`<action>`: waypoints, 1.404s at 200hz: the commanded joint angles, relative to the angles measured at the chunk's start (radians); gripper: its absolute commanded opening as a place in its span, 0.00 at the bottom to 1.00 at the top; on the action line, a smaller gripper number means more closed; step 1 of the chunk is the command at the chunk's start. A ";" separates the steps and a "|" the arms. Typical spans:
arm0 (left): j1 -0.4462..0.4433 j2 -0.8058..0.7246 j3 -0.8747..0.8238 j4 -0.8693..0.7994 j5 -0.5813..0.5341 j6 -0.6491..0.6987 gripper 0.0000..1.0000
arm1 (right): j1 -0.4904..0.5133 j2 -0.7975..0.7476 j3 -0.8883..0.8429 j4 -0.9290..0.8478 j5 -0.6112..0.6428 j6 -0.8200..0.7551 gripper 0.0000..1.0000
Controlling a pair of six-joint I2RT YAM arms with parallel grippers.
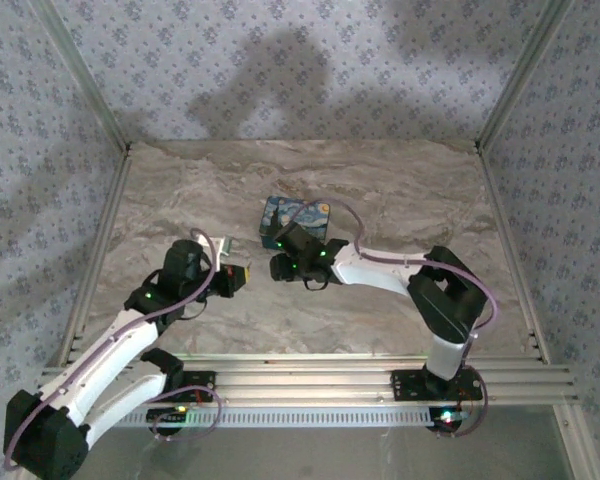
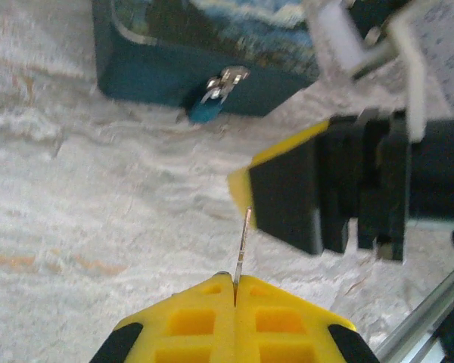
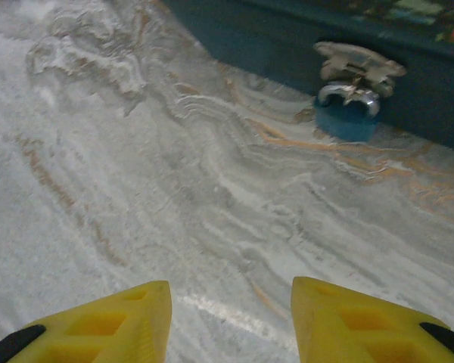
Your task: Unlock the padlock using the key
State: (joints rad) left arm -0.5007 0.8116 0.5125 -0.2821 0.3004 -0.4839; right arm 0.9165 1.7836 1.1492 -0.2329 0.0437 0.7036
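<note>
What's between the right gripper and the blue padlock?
Just bare grey marbled tabletop, from the right gripper to the small blue padlock, in the right wrist view.

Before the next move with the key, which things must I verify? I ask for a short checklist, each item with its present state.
1. Grip on the key: ok. The left tool is shut on it, and the thin blade sticks out forward.
2. The padlock is in place: ok. It hangs closed on the hasp of the box.
3. The right tool is free to steady the padlock: ok. It is open, empty and apart from the padlock.
4. The keyhole is turned toward the key: cannot tell.
5. Room around the key tip: cannot tell. In the left wrist view the right tool stands close beside it.
</note>
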 commanded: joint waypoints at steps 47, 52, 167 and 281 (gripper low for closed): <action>-0.084 -0.004 -0.020 -0.048 -0.107 -0.074 0.00 | -0.108 -0.041 -0.119 0.016 0.038 0.048 0.45; -0.089 -0.001 -0.022 -0.049 -0.112 -0.076 0.00 | -0.116 -0.051 -0.130 0.014 0.037 0.045 0.45; -0.089 0.193 0.029 0.013 -0.120 -0.053 0.00 | -0.206 -0.210 -0.210 0.071 0.028 0.014 0.44; 0.182 0.549 0.267 0.031 0.106 0.095 0.00 | -0.070 -0.041 0.011 0.004 0.218 0.023 0.45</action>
State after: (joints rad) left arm -0.3611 1.3132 0.7319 -0.2581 0.3305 -0.4385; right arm 0.7685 1.6844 1.1252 -0.2199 0.1242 0.7181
